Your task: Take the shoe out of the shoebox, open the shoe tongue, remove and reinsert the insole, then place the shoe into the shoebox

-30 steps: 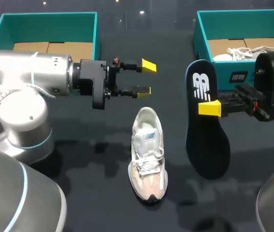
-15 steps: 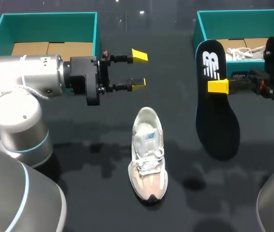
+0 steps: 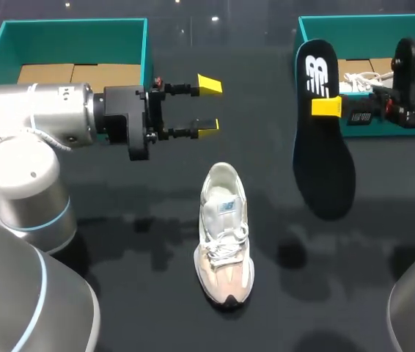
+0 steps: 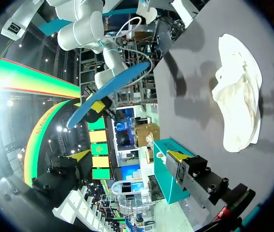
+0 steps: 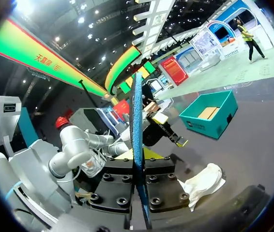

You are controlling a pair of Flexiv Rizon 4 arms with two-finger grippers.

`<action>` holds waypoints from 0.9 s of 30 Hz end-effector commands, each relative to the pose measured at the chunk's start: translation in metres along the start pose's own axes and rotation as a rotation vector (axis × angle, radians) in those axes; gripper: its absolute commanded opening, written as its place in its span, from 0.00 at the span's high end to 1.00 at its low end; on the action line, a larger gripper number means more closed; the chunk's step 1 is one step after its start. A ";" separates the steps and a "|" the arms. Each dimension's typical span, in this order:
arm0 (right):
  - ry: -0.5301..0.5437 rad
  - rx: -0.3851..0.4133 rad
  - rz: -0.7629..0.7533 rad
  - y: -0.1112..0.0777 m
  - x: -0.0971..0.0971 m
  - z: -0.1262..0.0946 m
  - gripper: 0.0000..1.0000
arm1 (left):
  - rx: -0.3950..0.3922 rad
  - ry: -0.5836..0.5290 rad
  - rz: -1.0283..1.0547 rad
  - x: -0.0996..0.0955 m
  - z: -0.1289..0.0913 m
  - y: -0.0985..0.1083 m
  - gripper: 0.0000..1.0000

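Note:
A white and beige shoe [image 3: 224, 235] lies on the dark table, toe toward the front edge; it also shows in the left wrist view [image 4: 238, 106] and the right wrist view [image 5: 205, 183]. My right gripper [image 3: 326, 107] is shut on a black insole [image 3: 323, 154] with a white logo, held in the air before the right shoebox [image 3: 369, 23]. In the right wrist view the insole [image 5: 138, 121] stands edge-on between the fingers of my right gripper [image 5: 139, 157]. My left gripper [image 3: 208, 107] hangs open and empty behind the shoe, as its own view [image 4: 127, 157] also shows.
A teal shoebox [image 3: 68, 33] with a cardboard liner stands at the back left. The right shoebox holds a second white shoe [image 3: 361, 79]. Bare dark table lies around the shoe on all sides.
My right arm has moved the insole back toward the right shoebox. My left gripper has drawn a little back and left, staying open. The shoe has not moved.

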State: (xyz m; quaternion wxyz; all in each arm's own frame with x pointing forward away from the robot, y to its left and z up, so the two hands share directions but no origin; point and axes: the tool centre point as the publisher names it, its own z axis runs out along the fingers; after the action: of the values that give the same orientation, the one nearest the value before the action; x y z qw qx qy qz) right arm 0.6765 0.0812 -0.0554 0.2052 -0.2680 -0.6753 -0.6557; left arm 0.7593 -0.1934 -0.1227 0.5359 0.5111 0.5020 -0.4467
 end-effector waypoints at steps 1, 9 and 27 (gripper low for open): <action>0.032 0.014 0.126 0.014 -0.046 0.015 1.00 | -0.001 -0.002 0.002 0.001 0.002 0.000 0.00; 0.032 0.014 0.126 0.014 -0.046 0.015 1.00 | -0.001 -0.002 0.002 0.001 0.002 0.000 0.00; 0.010 0.001 0.432 0.011 -0.097 0.047 1.00 | -0.001 -0.002 0.002 0.001 0.002 0.000 0.00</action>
State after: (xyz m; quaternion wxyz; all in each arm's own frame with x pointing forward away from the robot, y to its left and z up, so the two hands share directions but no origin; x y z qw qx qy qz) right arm 0.7608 0.1171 -0.1099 0.3446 -0.4031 -0.6010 -0.5979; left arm 0.7596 -0.1933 -0.1227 0.5358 0.5112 0.5015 -0.4473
